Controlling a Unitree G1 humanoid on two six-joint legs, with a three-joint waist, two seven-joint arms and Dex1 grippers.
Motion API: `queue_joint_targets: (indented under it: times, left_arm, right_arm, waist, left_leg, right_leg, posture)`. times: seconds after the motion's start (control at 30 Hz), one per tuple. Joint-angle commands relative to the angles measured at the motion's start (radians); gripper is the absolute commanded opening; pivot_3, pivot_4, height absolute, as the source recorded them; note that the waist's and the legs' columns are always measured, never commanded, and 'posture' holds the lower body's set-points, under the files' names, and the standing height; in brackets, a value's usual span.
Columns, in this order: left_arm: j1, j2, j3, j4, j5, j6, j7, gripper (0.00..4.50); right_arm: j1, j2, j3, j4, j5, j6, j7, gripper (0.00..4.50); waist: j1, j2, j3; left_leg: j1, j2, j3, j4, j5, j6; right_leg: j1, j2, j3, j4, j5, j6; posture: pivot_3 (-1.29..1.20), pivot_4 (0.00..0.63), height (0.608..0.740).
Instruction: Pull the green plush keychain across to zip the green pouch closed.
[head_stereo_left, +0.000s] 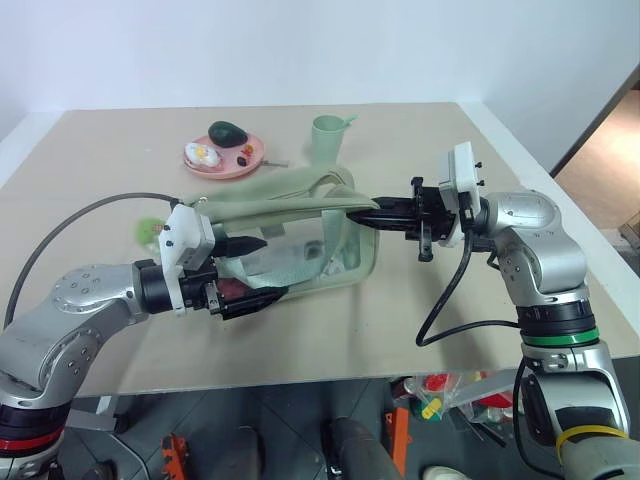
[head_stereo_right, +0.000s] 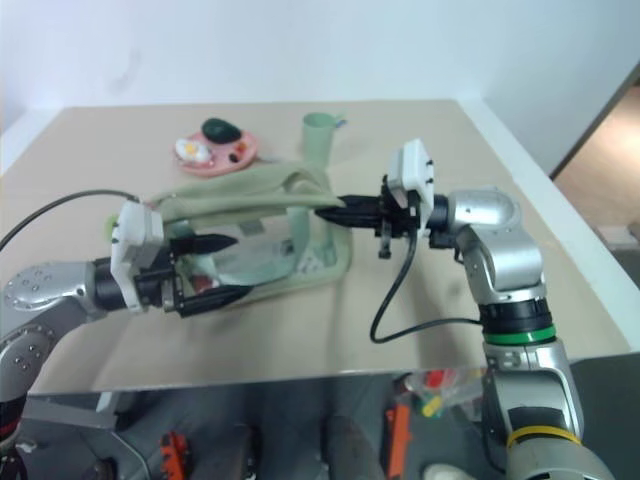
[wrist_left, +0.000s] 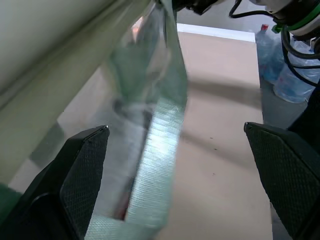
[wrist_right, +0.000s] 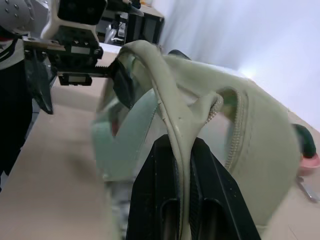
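Observation:
The green pouch (head_stereo_left: 290, 195) lies mid-table, a pale sage bag with clear side panels. Its right end is held by the top fabric edge beside the zip. My right gripper (head_stereo_left: 353, 212) is shut on that edge, pointing left and level. My left gripper (head_stereo_left: 252, 272) stands open at the pouch's left end. The clear panel and a woven strap (wrist_left: 155, 165) lie between its wide-spread fingers (wrist_left: 75, 185). The green plush keychain (head_stereo_left: 148, 229) is a fuzzy lime tuft just left of my left wrist, mostly hidden behind it.
At the back stands a pink plate (head_stereo_left: 258, 150) carrying a dark green avocado toy (head_stereo_left: 228, 132) and other small toys. A pale green cup (head_stereo_left: 327, 140) stands beside it. Black cables trail from both wrists. The table's front edge is well below the pouch.

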Motion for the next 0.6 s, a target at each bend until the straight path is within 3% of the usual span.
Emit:
queue_joint_targets:
  times: [0.03,0.3,0.6]
  left_arm:
    - [-0.02,0.011,0.008,-0.014,-0.002,-0.012,-0.011,4.5]
    - [-0.032,0.002,-0.006,-0.001,0.007,-0.02,-0.021,4.5]
    - [-0.05,-0.014,-0.026,0.019,0.019,-0.032,-0.031,4.5]
  right_arm:
    - [0.006,-0.002,-0.039,0.04,-0.011,-0.063,-0.019,0.03]
    - [-0.023,0.003,-0.096,0.066,0.029,-0.033,-0.083,0.03]
    - [0.046,0.006,-0.076,0.106,-0.025,-0.101,-0.078,0.03]
  waist:
    - [0.0,0.0,0.0]
    - [0.0,0.0,0.0]
    - [-0.001,0.0,0.0]
  left_leg:
    - [0.0,0.0,0.0,0.0,0.0,0.0]
    - [0.0,0.0,0.001,0.0,0.0,0.0]
    - [0.0,0.0,0.002,0.0,0.0,0.0]
  right_leg:
    - [0.0,0.0,0.0,0.0,0.0,0.0]
    - [0.0,0.0,0.001,0.0,0.001,0.002]
    - [0.0,0.0,0.002,0.0,0.001,0.002]
  posture:
    - [0.0,0.15,0.74]
    - [0.0,0.15,0.74]
    - [0.0,0.15,0.74]
